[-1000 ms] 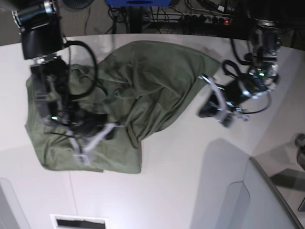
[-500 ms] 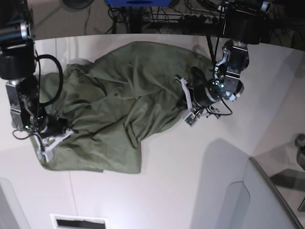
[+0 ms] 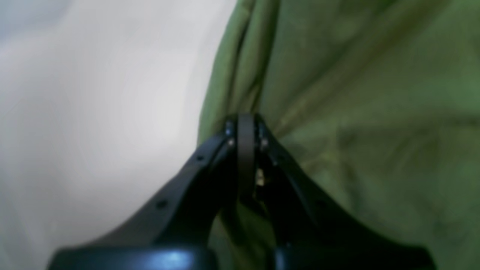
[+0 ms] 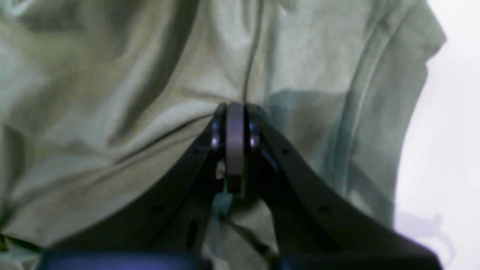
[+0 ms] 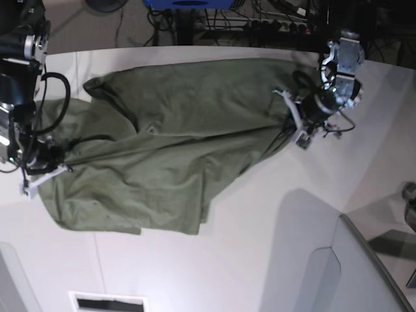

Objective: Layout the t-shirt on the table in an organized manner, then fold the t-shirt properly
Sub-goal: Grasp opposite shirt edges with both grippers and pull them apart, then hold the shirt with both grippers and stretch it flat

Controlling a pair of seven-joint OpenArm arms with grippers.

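The olive-green t-shirt (image 5: 175, 149) lies wrinkled on the white table (image 5: 260, 260), pulled out sideways between my two grippers. At the shirt's right end in the base view, my left gripper (image 5: 290, 127) is shut on the cloth. My right gripper (image 5: 42, 177) pinches the opposite end at the table's left side. In the left wrist view the shut left gripper (image 3: 245, 123) grips a fold at the edge of the t-shirt (image 3: 356, 112), with bare table (image 3: 93, 112) beside it. The right wrist view shows the right gripper (image 4: 235, 112) shut on the t-shirt (image 4: 112, 93).
A grey-white raised panel with a dark rim (image 5: 364, 273) stands at the lower right. A dark slot (image 5: 107, 302) sits at the table's near edge. Cables and a power strip (image 5: 279, 26) run behind the far edge.
Both grippers have moved apart, the left toward the base view's right and up, the right toward its left. The t-shirt is stretched wider between them.
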